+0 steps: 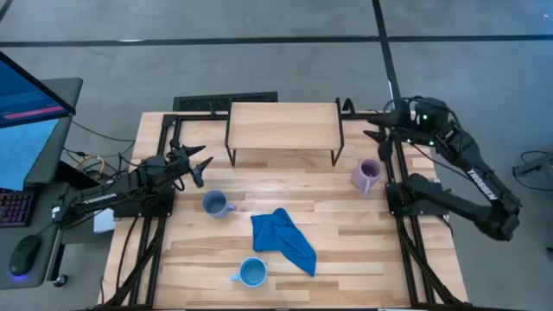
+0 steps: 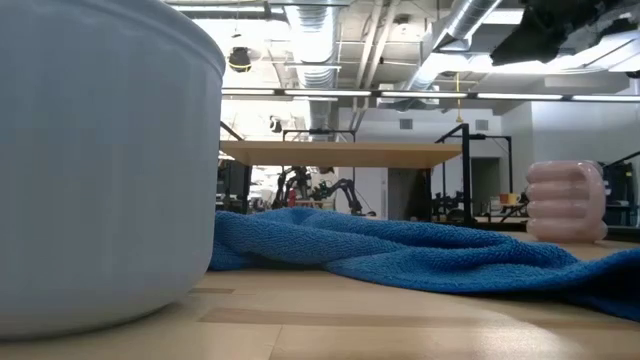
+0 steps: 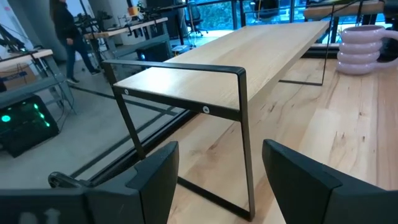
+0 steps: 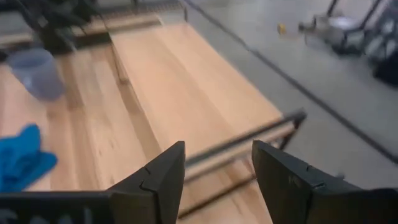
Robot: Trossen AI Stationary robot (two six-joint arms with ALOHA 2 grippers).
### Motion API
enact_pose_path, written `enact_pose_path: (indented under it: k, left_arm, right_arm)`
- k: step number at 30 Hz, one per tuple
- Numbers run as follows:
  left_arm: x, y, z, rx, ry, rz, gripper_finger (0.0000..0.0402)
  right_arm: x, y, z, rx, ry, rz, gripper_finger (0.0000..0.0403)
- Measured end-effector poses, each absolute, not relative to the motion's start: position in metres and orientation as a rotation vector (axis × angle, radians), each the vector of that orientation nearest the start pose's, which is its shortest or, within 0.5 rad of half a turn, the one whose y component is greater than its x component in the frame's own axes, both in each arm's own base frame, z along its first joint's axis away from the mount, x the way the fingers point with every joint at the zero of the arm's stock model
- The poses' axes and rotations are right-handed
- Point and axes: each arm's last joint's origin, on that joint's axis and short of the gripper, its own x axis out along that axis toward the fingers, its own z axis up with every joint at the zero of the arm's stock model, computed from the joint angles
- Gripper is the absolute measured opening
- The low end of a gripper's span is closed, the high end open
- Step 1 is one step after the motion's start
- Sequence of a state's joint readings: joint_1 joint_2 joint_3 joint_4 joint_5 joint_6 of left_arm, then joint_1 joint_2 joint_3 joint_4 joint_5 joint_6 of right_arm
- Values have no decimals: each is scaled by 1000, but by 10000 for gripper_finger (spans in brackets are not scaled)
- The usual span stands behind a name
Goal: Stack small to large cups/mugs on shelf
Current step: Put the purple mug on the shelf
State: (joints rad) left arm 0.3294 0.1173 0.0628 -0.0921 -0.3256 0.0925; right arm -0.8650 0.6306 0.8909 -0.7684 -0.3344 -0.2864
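The shelf (image 1: pixel 283 127) stands on its black legs at the table's far middle, with nothing on it. The pale purple mug (image 1: pixel 367 176) stands upright on the table by the shelf's right end. The grey-blue mug (image 1: pixel 214 205) stands left of centre. The bright light blue mug (image 1: pixel 251 273) stands near the front edge and fills the left of the low view (image 2: pixel 100 160). My left gripper (image 1: pixel 200 164) is open and empty, left of the shelf, facing it (image 3: pixel 249 56). My right gripper (image 1: pixel 373 136) is open and empty, raised beside the shelf's right end (image 4: pixel 186 74).
A crumpled blue cloth (image 1: pixel 283 240) lies on the table to the right of the grey-blue mug and the light blue mug. A monitor and keyboard (image 1: pixel 17 207) stand off the table's left side. A person (image 3: pixel 65 25) walks in the room far behind.
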Motion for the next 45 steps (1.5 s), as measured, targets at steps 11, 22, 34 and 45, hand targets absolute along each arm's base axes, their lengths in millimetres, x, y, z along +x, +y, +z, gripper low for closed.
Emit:
enact_pose_path:
  k: [11, 22, 34, 45]
  left_arm:
    - [91, 41, 167, 87, 182, 646, 224]
    - [91, 41, 167, 86, 184, 646, 224]
    - [91, 41, 166, 86, 185, 645, 224]
    - [91, 41, 166, 86, 186, 645, 224]
  right_arm:
    - [104, -75, 324, 268, 770, -412, 209]
    - [126, -81, 301, 316, 1038, -387, 181]
    - [127, -83, 287, 465, 1222, -449, 166]
    - [127, -85, 279, 572, 1339, -567, 163]
